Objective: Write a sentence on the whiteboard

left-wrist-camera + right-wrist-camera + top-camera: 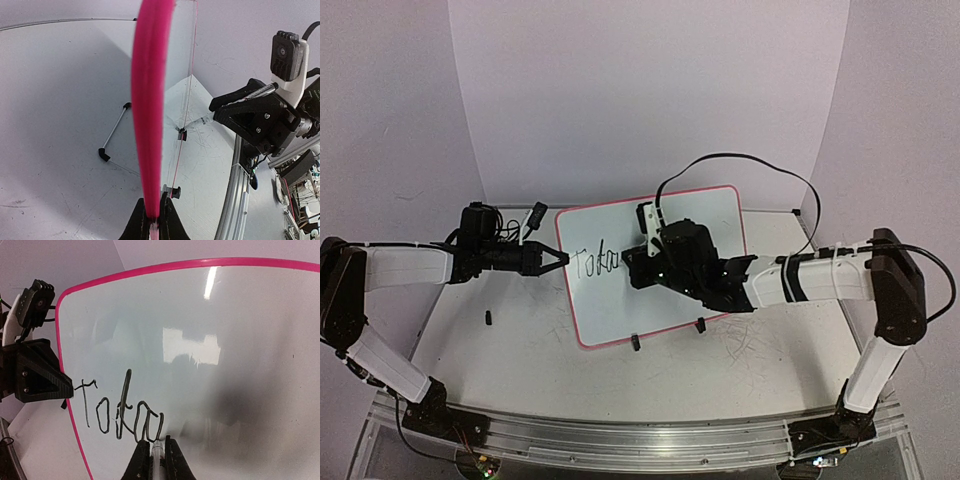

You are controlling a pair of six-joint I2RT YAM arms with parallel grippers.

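Noted right gripper (155,445) clamped on marker (158,454), tip at unfinished sentence (120,410), "Toda". Found left gripper (154,210) pinching whiteboard (720,215) at left rim; standing tilted mid-table (520,360).

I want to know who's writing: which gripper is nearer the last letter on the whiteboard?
Right. The right gripper holds the marker tip right at the last letter. The left gripper clamps the whiteboard on its left rim, at the word's start.
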